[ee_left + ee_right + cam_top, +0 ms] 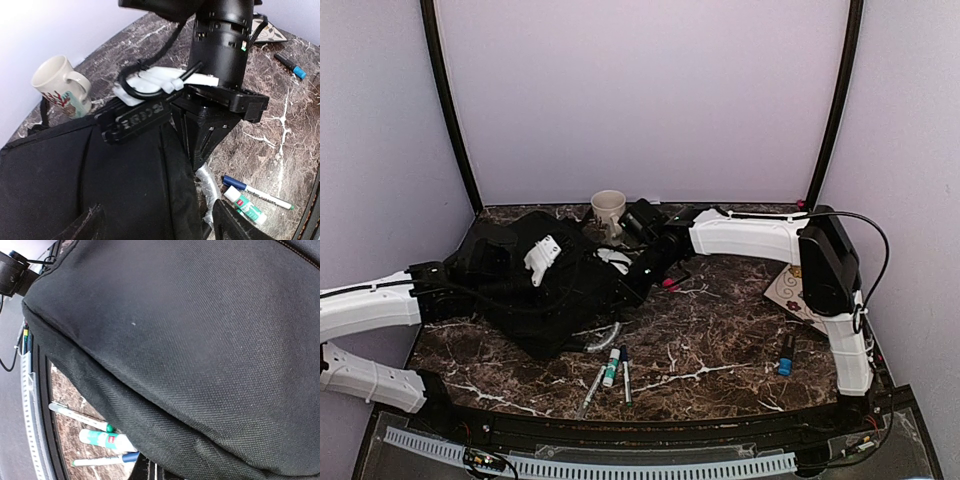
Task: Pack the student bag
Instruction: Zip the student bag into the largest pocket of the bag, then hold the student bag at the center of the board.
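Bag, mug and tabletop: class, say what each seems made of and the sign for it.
Bag: black woven fabric, matt; fine weave and soft folds show. Mug: probably glazed ceramic; cream, smooth, faint sheen, printed pattern. Tabletop: dark marble look, white veins, slight gloss; real stone or laminate cannot be told.

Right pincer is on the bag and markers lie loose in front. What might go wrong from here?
1. The right pincer seems to pinch only a fold of the student bag; the fabric may slip out when lifted.
2. The markers lie right at the bag's near edge, so dragging it may sweep them towards the edge of the table.
3. The mug stands just behind the bag, near that pincer; a swing back may tip it.
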Robot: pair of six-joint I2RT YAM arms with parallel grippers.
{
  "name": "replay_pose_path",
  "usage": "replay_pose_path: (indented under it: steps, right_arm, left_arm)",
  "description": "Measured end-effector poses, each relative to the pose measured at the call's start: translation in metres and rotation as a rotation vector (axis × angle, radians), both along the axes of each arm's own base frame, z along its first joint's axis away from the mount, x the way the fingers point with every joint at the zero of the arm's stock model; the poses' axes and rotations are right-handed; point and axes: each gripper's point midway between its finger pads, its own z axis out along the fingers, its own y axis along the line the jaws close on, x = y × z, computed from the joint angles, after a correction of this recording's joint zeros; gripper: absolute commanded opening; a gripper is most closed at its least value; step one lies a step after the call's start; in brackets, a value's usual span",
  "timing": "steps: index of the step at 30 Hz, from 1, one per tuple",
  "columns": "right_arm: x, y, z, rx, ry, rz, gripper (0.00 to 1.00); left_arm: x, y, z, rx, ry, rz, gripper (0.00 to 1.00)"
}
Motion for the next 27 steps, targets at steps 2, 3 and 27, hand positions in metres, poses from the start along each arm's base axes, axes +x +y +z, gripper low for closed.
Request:
replay_pose_path:
  steps: [2,3,27]
  right_arm:
    - [-0.003,0.002,0.001,0.007,0.012,0.003,0.0]
    - [-0.004,0.002,0.002,0.01,0.017,0.002,0.0]
    - [0.002,0.004,0.002,0.031,0.021,-0.016,0.0]
  left_arm:
    - [0.005,-0.01,-0.018,0.012,0.046,-0.002,0.75]
    - [0.007,-0.013,-0.027,0.022,0.068,0.001,0.75]
    - [0.018,-0.017,-0.076,0.115,0.101,0.009,0.0]
